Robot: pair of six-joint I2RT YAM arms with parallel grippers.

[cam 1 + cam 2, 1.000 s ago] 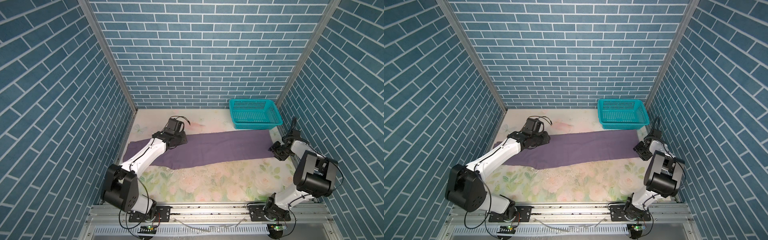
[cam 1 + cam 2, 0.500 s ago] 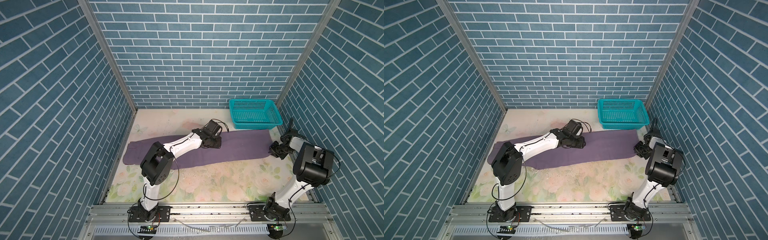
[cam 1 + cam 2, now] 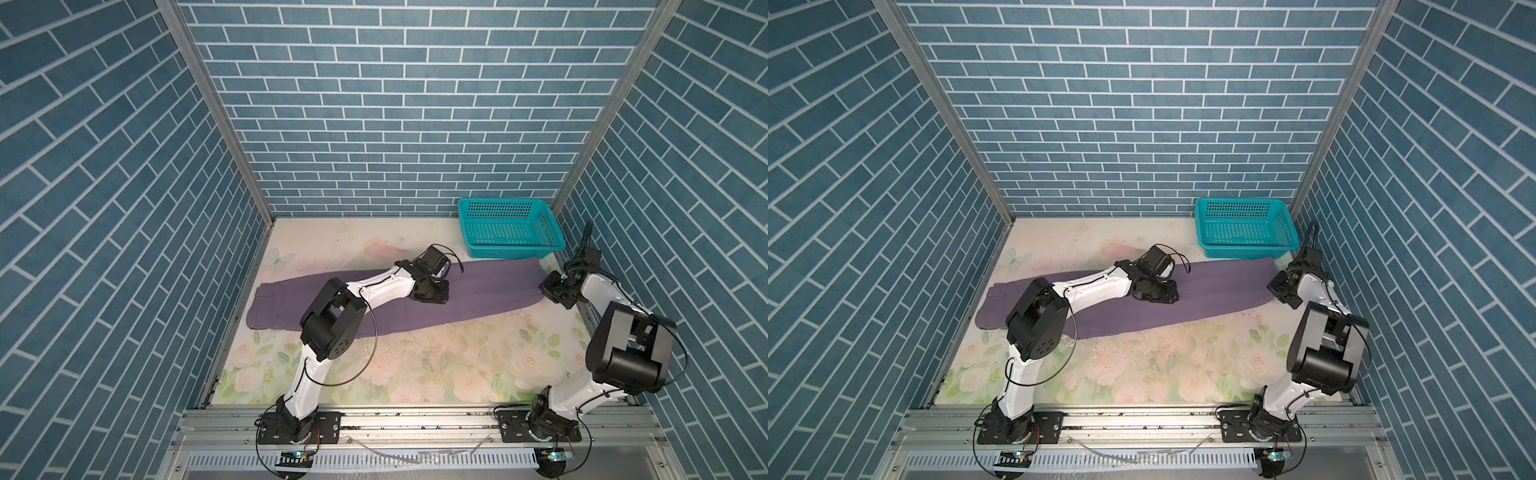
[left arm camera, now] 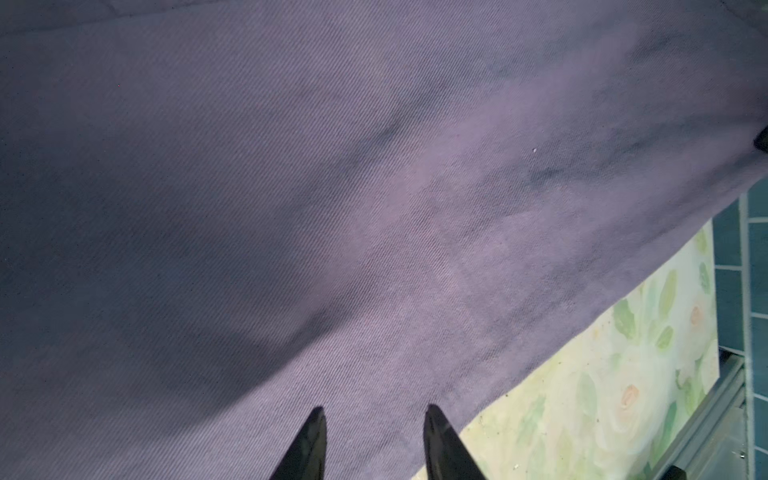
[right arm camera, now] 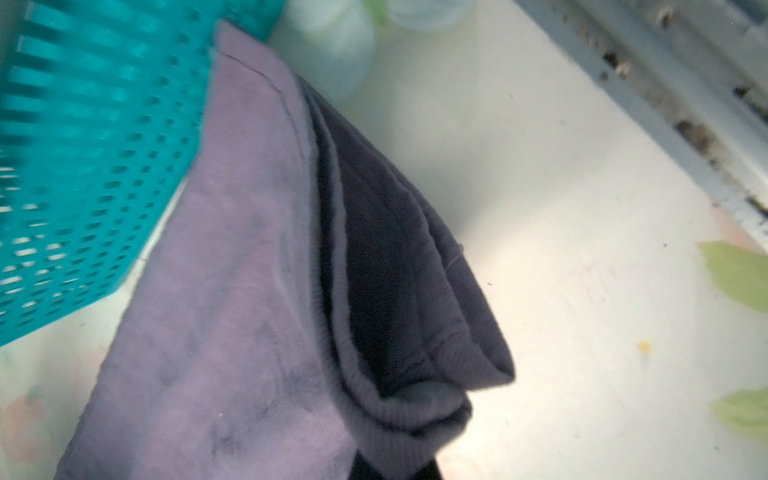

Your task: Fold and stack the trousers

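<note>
The dusty-purple soft-fabric trousers (image 3: pixel 490 291) lay flat in one long band across the far half of the floral-printed bench (image 3: pixel 415 365), from its left edge almost to its right edge. The left pincer (image 3: pixel 434 296) hung low over their middle, black fingertips (image 4: pixel 311 436) apart above the cloth. The right pincer (image 3: pixel 555 291) was clamped together on the bunched hem at the right end. A teal perforated plastic basket (image 3: pixel 511 251) stood in the far right corner, just beside that hem.

- Teal perforated plastic basket (image 3: pixel 514 246) sits upright in the table's far right corner, near the back wall.
- Pale floral table cover (image 3: pixel 436 361), speckled with dirt.
- Blue brick-pattern walls (image 3: pixel 395 104) on three sides.
- Metal rail (image 3: pixel 415 420) along the front edge.
</note>
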